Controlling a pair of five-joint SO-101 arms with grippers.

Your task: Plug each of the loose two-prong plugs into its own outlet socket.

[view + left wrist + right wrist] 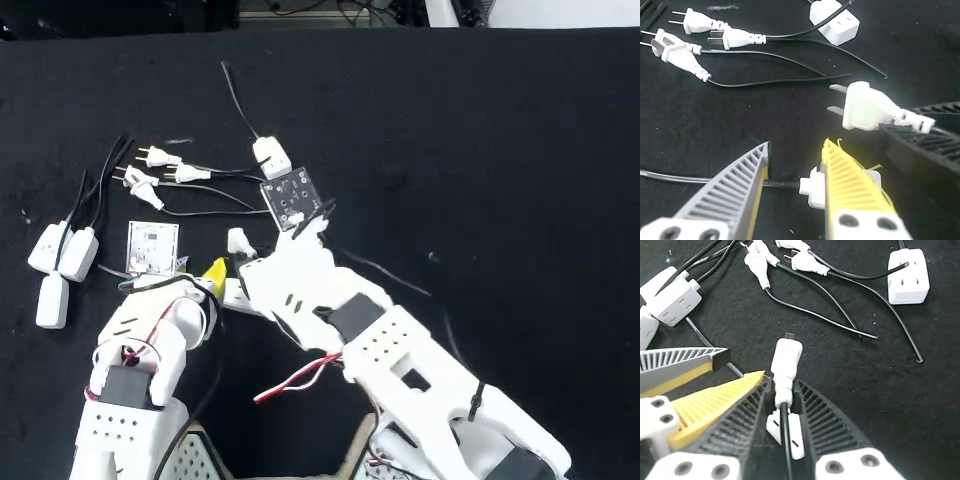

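Observation:
My right gripper point(784, 385) is shut on a white two-prong plug point(785, 360), prongs pointing away from the wrist. That plug point(865, 107) hangs just above a small white outlet socket point(785, 432) lying on the black table. My left gripper point(796, 145) is open, its grey and yellow fingers straddling the socket's cord; the socket point(811, 187) lies partly under the yellow finger point(213, 268). In the high view the held plug point(240, 240) is near the table's middle. Four loose plugs point(150, 155) point(185, 172) point(140, 185) lie farther back left.
Another white outlet socket point(272, 155) lies behind a black circuit board point(292, 198). A white board point(152, 247) lies close to the left gripper. Three more outlet sockets point(62, 255) lie at the far left, with black cords trailing between them.

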